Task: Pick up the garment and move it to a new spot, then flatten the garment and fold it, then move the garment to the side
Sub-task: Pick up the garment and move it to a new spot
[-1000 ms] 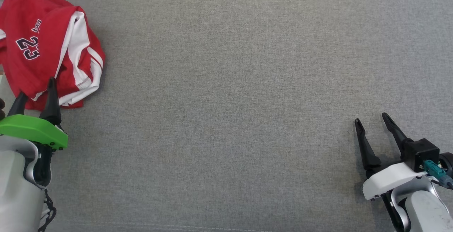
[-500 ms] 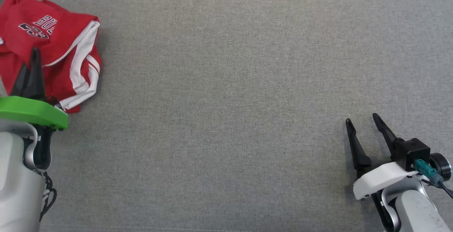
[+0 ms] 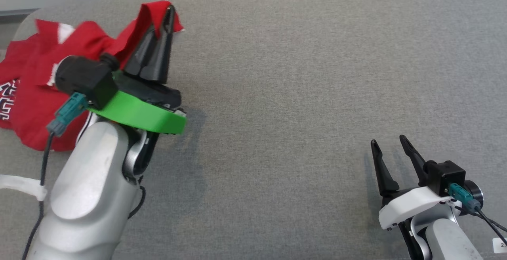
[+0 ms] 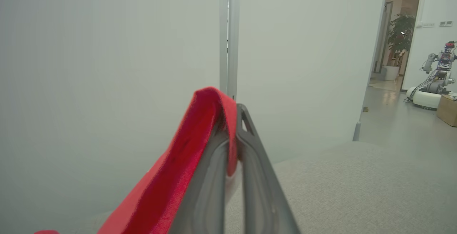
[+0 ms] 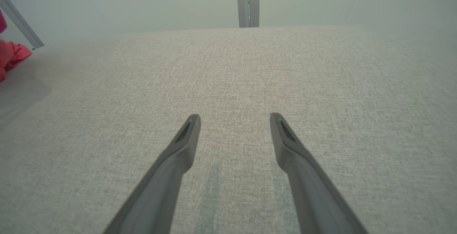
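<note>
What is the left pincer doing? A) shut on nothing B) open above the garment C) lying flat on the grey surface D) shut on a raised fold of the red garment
D: the left pincer is shut with a fold of the red garment pinched at its tips, held up off the grey surface.

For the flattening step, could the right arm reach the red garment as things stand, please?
Probably, with a long reach: bare grey surface lies between the open right gripper and the garment, pinched by the left gripper.
</note>
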